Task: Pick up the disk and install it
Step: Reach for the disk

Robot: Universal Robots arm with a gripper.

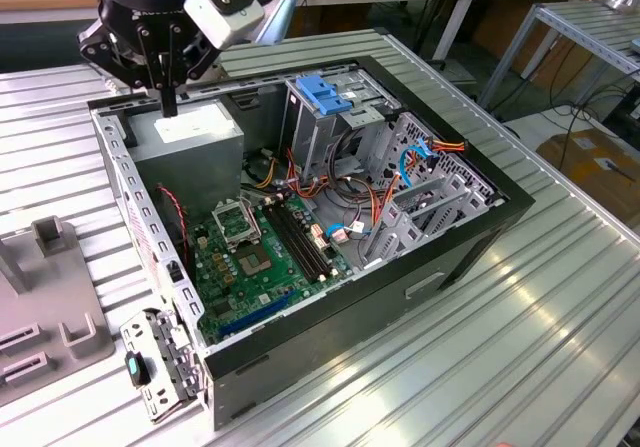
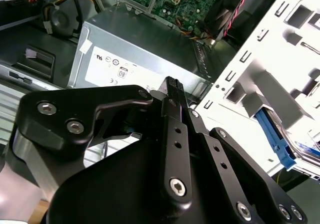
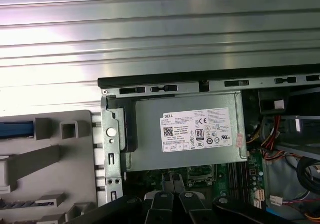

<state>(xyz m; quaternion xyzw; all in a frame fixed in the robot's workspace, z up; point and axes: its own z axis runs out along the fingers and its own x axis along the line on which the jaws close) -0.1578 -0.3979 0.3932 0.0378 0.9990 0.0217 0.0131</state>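
The disk [image 3: 15, 129] (seemingly the blue-edged piece) lies in the grey holder [image 1: 80, 342] at the exterior view's left edge, outside the case wall [image 1: 125, 182], so the clenched, empty gripper [image 1: 168, 107] above the power supply [image 1: 195, 142] could clip that wall crossing over.

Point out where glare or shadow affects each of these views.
First wrist view: a bright glare band washes out the ribbed metal table, while the label on the power supply is evenly lit. Exterior view: the table's slats gleam at the exterior view's right. Second wrist view: the pale chassis wall glares beside the dark gripper.
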